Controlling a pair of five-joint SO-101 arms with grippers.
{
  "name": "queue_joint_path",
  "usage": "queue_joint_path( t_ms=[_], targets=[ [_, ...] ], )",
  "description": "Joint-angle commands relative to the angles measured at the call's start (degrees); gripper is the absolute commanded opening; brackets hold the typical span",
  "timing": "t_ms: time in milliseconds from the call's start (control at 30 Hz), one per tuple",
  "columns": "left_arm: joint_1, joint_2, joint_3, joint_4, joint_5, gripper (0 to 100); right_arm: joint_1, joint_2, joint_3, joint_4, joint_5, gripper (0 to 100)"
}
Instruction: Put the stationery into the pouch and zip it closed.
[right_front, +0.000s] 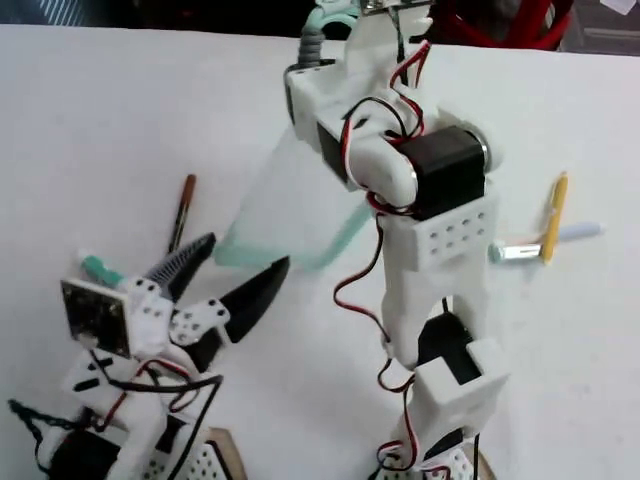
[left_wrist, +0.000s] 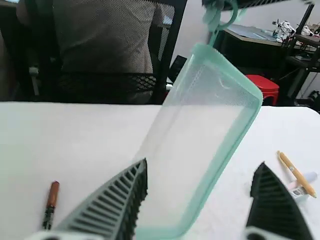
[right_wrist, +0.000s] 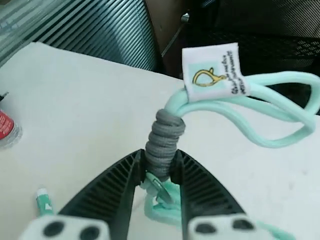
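Note:
The translucent mint pouch (right_front: 290, 205) hangs tilted, its lower edge near the table. My right gripper (right_wrist: 161, 160) is shut on the grey cord wrap (right_wrist: 165, 137) of its zipper pull, just below the mint loop strap (right_wrist: 260, 112) and white tag. My left gripper (right_front: 245, 255) is open, and the pouch's lower corner (left_wrist: 200, 150) lies between its black fingers (left_wrist: 117, 202); I cannot tell whether they touch it. A brown pen (right_front: 182, 210) lies left of the pouch. A yellow pen (right_front: 553, 215) and a white-blue item (right_front: 535, 247) lie to the right. A green marker (right_front: 100, 268) lies by the left arm.
The right arm's white body (right_front: 440, 230) stands over the middle of the table and hides part of the pouch's right side. A red stool (right_front: 500, 25) and a black chair (left_wrist: 115, 55) stand beyond the far edge. Bare white table (right_front: 100, 120) lies at the far left.

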Motion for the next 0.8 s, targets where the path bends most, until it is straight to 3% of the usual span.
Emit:
queue_joint_path(
  t_ms=[0, 200, 400, 767],
  targets=[
    [-2.2, 0.3, -3.0, -1.2, -4.3, 32, -4.6, -2.7, -0.4, 0.4, 7.4, 1.8],
    [-1.9, 0.4, 4.0, -9.1, -6.4, 32, -9.7, -3.6, -0.2, 0.4, 8.1, 1.8],
    [-0.6, 0.4, 9.6, -15.5, -6.3, 32, -9.6, -4.0, -0.2, 0.7, 8.1, 1.8],
    [0.4, 0.4, 14.2, -17.1, -6.1, 32, -10.1, -12.4, 15.7, 0.6, 8.1, 1.8]
  ],
)
